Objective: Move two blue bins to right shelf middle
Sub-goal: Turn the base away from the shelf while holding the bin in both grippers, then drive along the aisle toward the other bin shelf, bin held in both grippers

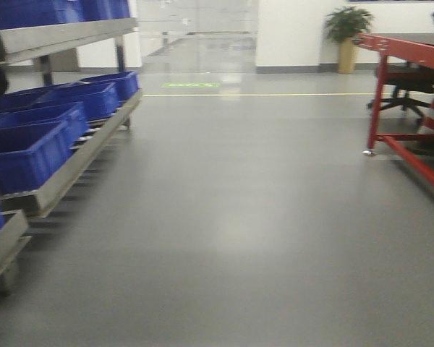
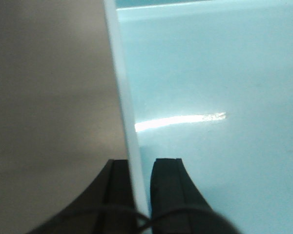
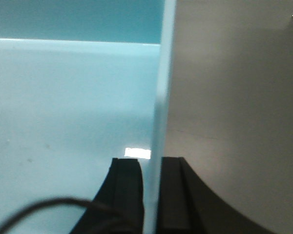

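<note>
Your left gripper (image 2: 142, 165) pinches the pale blue bin (image 2: 210, 73) by its left wall and your right gripper (image 3: 150, 163) by its right wall, so the bin spans between both hands. The only rack (image 1: 58, 36) in view lies ahead-left of them, possibly not your shelf.

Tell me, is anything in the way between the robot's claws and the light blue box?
No, nothing visible. The left gripper and the right gripper each have a side wall of the light-blue bin pinched between their fingers, so no gap is left for anything to block.
</note>
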Robot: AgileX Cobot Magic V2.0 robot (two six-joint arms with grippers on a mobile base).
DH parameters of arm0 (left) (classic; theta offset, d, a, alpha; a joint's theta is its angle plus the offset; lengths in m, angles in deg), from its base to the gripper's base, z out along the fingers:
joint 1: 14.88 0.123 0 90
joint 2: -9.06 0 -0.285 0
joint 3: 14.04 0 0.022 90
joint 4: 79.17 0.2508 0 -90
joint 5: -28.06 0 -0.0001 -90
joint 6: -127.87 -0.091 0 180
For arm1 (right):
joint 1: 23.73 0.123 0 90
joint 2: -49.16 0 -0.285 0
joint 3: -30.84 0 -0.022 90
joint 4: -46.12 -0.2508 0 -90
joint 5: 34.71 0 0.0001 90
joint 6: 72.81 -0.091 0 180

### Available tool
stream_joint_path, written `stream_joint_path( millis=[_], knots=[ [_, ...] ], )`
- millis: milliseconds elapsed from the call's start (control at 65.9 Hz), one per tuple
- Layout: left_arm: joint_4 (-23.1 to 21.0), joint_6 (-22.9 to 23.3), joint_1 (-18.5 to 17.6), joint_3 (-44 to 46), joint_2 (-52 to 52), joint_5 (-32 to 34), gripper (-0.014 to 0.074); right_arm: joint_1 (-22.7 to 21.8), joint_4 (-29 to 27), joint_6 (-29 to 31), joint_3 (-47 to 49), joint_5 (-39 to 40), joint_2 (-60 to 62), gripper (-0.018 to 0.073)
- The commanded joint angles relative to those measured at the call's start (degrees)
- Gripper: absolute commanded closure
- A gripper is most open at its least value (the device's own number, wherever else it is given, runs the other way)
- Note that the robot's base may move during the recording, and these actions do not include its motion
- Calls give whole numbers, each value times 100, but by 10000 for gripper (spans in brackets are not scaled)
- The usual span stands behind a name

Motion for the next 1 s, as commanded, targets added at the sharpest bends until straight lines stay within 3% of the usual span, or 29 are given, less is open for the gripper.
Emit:
stream_joint_path(
  millis=[0,986],
  knots=[
    [-302,-76,-69,74,81,228,707,-6,-176,62,88,382,67,713],
    [-302,-76,-69,74,81,228,707,-6,-176,62,88,382,67,713]
  ],
)
